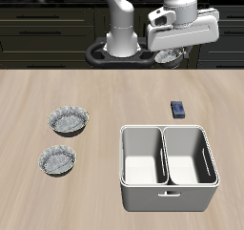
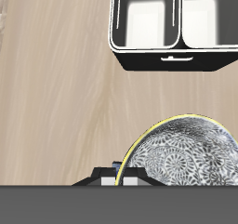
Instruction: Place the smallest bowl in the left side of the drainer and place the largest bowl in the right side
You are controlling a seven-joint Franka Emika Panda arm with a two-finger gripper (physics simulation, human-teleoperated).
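Drainer (image 1: 167, 167): pale grey tub with two deep compartments side by side, standing on the table (image 1: 114, 191) close to its front edge, slot handle in the front wall. Both compartments hold nothing. The wrist view shows the same tub (image 2: 177, 28) well apart from the pincer.

Arm (image 1: 129, 24): at the back of the table, wrist raised high above the wood.

Largest bowl (image 1: 69, 120): shallow, grey, speckled, smooth rim. Upright on the table, well apart from the drainer, on the side away from the tub. It looks only a shade wider than its neighbour.

Middle bowl (image 1: 57, 160): same make, nearer the table's front edge, just beside the largest bowl but not touching it.

Smallest bowl (image 1: 170, 55): off the table, hanging under the pincer (image 1: 168, 49) at the back edge. Pincer is closed on its rim; in the wrist view the bowl (image 2: 191, 158) fills much of the frame, mouth toward the camera. The fingers themselves are mostly hidden.

Blue block (image 1: 178, 109): small, dark, lying flat on the table just behind the drainer's back wall.
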